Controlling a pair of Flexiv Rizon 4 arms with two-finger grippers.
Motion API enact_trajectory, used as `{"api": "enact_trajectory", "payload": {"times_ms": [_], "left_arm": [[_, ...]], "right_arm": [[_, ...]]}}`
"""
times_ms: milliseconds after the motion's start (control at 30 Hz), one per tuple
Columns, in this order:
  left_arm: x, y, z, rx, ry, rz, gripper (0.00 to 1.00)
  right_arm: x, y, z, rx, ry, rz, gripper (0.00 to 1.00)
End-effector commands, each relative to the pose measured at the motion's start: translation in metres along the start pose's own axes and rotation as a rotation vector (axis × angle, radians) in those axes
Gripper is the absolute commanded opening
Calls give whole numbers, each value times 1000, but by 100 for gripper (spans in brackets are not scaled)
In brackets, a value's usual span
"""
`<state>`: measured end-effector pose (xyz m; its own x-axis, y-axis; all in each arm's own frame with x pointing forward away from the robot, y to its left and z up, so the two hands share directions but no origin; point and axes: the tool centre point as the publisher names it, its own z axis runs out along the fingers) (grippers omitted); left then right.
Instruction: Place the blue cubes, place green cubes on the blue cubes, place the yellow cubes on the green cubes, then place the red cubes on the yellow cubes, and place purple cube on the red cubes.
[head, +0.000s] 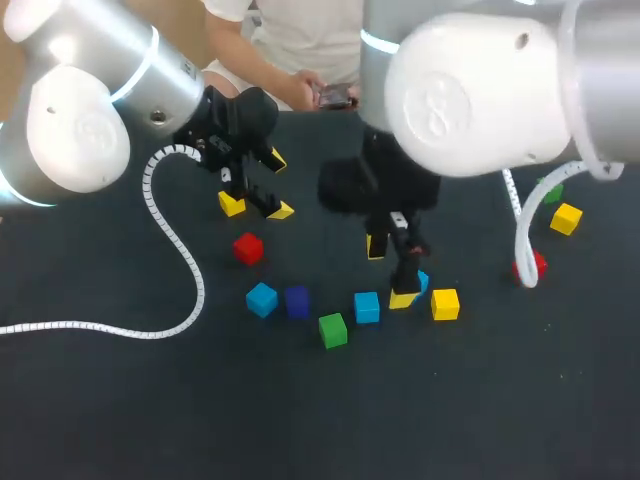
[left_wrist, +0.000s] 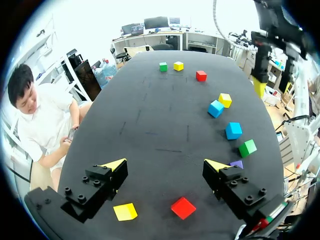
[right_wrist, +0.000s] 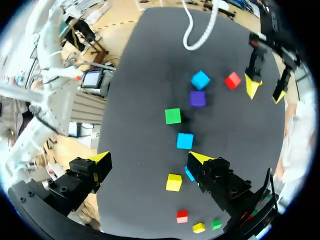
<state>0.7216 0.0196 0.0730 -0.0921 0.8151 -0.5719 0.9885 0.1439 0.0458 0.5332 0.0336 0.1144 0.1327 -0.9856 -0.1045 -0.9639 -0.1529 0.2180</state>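
The left end effector hangs above the dark tabletop near its far left part, fingers spread wide with nothing between them. Beneath it lie the near red cube, under the gap between the fingers, and the near yellow cube, under one finger, the two a little apart.

The right end effector hangs high over the middle of the tabletop, fingers likewise spread and pinching nothing. The hidden blue cube shows only in part right at one finger, but they do not touch. Just beside that cube is the middle yellow cube.

From there a loose row runs toward the left arm's side: the middle blue cube; the near green cube, slightly closer to the robot; the purple cube; and just beside it the end blue cube.

On the right side, well apart from the row, lie the far red cube, partly behind the right arm's white cable; the far yellow cube; and the far green cube, partly covered by the arm. Every cube rests singly on the tabletop.
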Motion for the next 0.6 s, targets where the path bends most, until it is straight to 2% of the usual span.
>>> {"api": "enact_trajectory", "payload": {"times_ms": [33, 100, 333, 600], "left_arm": [[1, 1, 0, 1, -1, 1, 100], [1, 1, 0, 1, -1, 1, 100], [1, 1, 0, 1, -1, 1, 100], [1, 1, 0, 1, -1, 1, 100]], "right_arm": [[15, 4, 11, 39, -108, 57, 100], [19, 4, 18, 50, -136, 88, 100], [24, 1, 43, 33, -226, 68, 100], [23, -2, 52, 29, -302, 44, 100]]}}
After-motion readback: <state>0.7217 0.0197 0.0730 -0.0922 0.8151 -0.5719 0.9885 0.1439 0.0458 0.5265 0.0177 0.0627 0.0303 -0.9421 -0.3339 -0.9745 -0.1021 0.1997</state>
